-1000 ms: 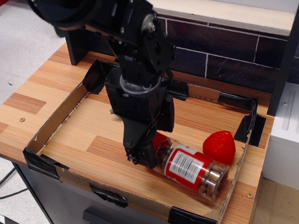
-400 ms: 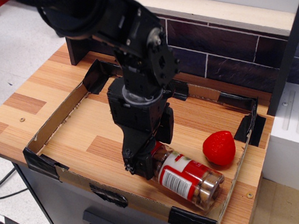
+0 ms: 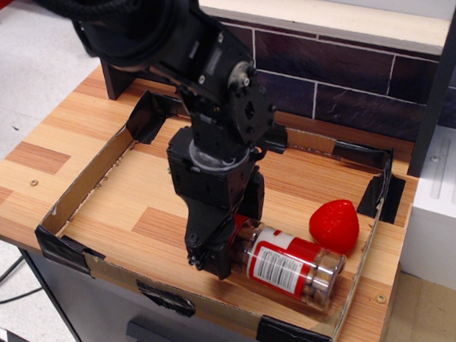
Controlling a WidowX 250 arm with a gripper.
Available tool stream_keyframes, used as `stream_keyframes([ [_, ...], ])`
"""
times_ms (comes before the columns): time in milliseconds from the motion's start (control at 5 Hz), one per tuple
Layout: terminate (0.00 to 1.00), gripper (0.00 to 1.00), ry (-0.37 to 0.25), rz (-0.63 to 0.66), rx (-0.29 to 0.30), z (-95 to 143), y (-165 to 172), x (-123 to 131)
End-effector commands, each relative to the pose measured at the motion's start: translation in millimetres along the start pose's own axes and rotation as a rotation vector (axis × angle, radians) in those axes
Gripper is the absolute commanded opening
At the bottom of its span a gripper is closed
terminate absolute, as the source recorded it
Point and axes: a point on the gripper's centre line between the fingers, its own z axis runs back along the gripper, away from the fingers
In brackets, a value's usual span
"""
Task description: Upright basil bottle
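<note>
The basil bottle, a clear jar with a red-and-white label, lies on its side near the front wall of the cardboard tray, its clear base pointing right. Its red cap end is tucked between the fingers of my black gripper. The gripper comes down from above and is closed around the cap end. The cap is mostly hidden by the fingers. I cannot tell whether the bottle is lifted off the tray floor.
A red toy strawberry lies just right of and behind the bottle, near the tray's right wall. A dark brick back wall stands behind the tray. A white unit sits to the right of the table.
The gripper has shifted slightly forward and down with the bottle's cap end. The bottle swung toward the tray's front wall, then turned back a little.
</note>
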Motion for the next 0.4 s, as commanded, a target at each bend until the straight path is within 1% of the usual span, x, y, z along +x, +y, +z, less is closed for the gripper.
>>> stream_keyframes([
  [0, 0.0, 1.0, -0.011, -0.22, 0.014, 0.6, -1.9, -4.3],
  [200, 0.0, 0.0, -0.064, -0.289, -0.01, 9.2, 3.7, -4.3],
])
